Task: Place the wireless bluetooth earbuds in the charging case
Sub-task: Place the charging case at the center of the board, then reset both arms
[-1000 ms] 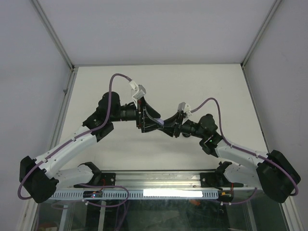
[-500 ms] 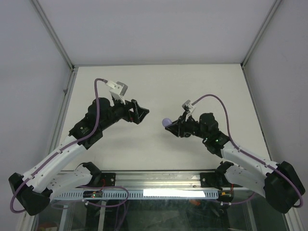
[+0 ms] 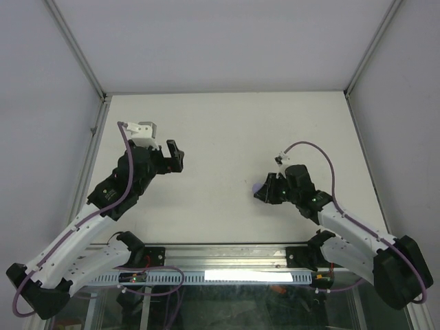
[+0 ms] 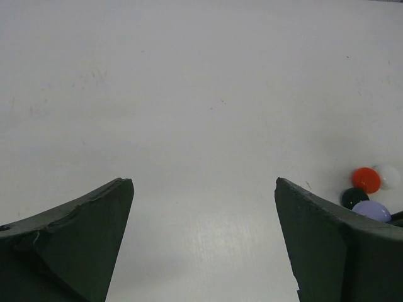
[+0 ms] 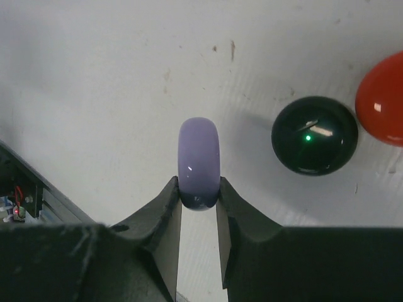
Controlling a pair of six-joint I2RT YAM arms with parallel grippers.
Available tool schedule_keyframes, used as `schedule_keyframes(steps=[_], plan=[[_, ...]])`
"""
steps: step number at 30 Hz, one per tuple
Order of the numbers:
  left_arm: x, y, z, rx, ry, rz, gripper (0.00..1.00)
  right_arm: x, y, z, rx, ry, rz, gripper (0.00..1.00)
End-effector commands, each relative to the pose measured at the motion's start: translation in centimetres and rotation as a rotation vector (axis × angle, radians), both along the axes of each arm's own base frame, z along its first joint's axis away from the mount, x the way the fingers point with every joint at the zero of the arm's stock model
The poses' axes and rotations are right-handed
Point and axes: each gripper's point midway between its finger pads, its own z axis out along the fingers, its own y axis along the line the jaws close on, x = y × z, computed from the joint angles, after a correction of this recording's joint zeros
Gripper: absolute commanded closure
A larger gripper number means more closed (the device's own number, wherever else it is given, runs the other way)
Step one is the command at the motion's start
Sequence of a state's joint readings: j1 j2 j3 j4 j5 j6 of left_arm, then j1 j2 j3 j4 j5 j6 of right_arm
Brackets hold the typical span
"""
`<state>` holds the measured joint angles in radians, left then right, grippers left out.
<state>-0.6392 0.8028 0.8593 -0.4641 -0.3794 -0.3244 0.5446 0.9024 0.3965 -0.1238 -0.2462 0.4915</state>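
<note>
From above, the left gripper [image 3: 172, 157] is sitting open at middle left, well apart from the right gripper [image 3: 265, 190], which is squeezing the purple case [image 3: 258, 186] right of the middle. In the left wrist view the fingers are gaping wide, and the case is showing far off at the lower right, beside a black disc [image 4: 354, 197] and a red disc [image 4: 365, 180]. In the right wrist view the case is standing on edge between the fingers, long side pointing up the frame. No earbuds are showing anywhere.
</note>
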Motion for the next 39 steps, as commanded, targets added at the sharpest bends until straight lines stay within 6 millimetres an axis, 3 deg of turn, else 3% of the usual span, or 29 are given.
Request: schedule_keyframes(steps=[1, 6, 12, 18, 27, 28, 30, 35, 39], plan=[[0.2, 2.2, 0.9, -0.003, -0.038, 0.103, 0.01, -0.3, 0.8, -2.3, 0.031, 0.116, -0.016, 1.0], [0.6, 3.1, 1.2, -0.014, -0.043, 0.134, 0.01, 0.3, 1.2, -3.8, 0.018, 0.14, -0.016, 0.92], [0.6, 3.9, 1.3, -0.053, -0.045, 0.15, 0.01, 0.7, 0.5, -4.8, -0.03, 0.148, -0.051, 0.65], [0.3, 4.5, 1.7, -0.085, -0.059, 0.168, 0.01, 0.5, -0.4, -4.2, -0.047, 0.135, -0.085, 0.49], [-1.9, 5.5, 4.8, -0.189, -0.16, 0.166, 0.01, 1.0, -3.5, 1.5, -0.114, -0.02, -0.175, 0.34], [-2.4, 5.8, 5.4, -0.202, -0.18, 0.168, 0.01, 1.3, -4.2, 2.5, -0.132, -0.055, -0.198, 0.3], [-3.3, 6.6, 6.2, -0.22, -0.218, 0.18, 0.01, 1.8, -5.4, 4.5, -0.156, -0.126, -0.24, 0.03], [-5.2, 8.7, 8.0, -0.252, -0.315, 0.22, 0.01, 3.0, -8.5, 9.7, -0.196, -0.327, -0.361, 0.0], [-5.7, 9.3, 8.3, -0.259, -0.347, 0.23, 0.01, 3.3, -10.6, 12.4, -0.216, -0.439, -0.447, 0.0]])
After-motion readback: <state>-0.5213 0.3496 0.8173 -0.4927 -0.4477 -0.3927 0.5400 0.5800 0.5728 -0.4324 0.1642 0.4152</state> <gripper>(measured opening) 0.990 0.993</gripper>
